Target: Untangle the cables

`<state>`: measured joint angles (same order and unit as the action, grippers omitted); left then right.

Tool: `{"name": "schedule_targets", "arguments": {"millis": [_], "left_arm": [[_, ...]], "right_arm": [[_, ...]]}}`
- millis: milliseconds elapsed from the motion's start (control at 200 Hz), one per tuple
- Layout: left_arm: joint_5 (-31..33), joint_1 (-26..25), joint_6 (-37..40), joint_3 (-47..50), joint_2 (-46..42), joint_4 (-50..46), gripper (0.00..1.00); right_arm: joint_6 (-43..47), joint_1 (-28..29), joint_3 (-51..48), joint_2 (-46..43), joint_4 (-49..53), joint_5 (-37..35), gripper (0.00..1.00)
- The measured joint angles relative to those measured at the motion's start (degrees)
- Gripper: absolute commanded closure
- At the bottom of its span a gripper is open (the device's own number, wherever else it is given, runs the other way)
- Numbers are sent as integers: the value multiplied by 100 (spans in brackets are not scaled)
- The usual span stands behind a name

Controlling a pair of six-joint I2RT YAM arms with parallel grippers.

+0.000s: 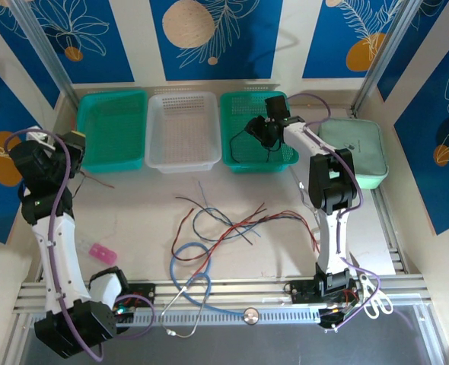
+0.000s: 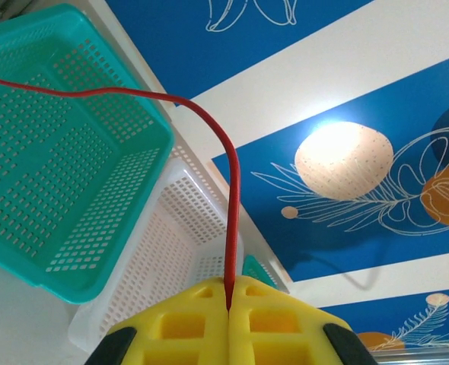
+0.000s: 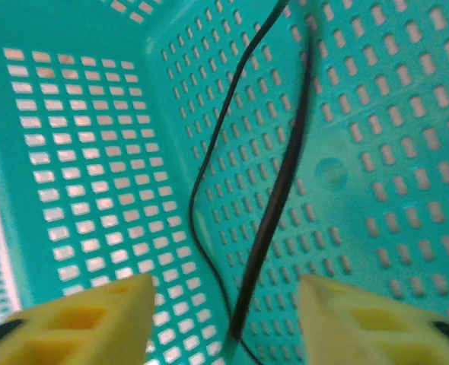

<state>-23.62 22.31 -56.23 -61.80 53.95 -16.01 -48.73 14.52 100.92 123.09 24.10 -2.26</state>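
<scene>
Blue-and-white wall (image 2: 171, 38) rises behind my left gripper (image 2: 230, 293), its fingers pressed together and pinching a red cable (image 2: 234, 190) that climbs from between them. My right gripper (image 3: 224, 304) stands spread over a teal basket (image 3: 80, 152), with a black cable (image 3: 281, 182) running between its fingers. Other cables (image 1: 232, 220) sprawl on the table (image 1: 133, 205), well apart from both.

Three baskets (image 1: 183, 129), one stethoscope (image 1: 173, 262); cables (image 1: 232, 224): count unclear.
</scene>
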Motion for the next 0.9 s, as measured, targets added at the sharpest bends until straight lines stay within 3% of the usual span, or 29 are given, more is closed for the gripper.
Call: {"name": "schedule_targets", "arguments": {"millis": [55,115,190,495,900], "left_arm": [[31,-44,103,-214,2,-144,100],[74,-114,229,-501,4,-299,100],[79,-245,369,-896,33,-404,100],[33,-671,715,-2599,387,-688,100],[131,-756,866,-5219,2354,-675,100]], "right_arm": [[114,-39,81,-26,136,-28,21],[192,-92,96,-133,249,-61,7],[264,-173,96,-341,348,-63,3],[289,-448,-402,-1722,249,114,2],[332,-409,-1954,-3200,-79,278,3]]}}
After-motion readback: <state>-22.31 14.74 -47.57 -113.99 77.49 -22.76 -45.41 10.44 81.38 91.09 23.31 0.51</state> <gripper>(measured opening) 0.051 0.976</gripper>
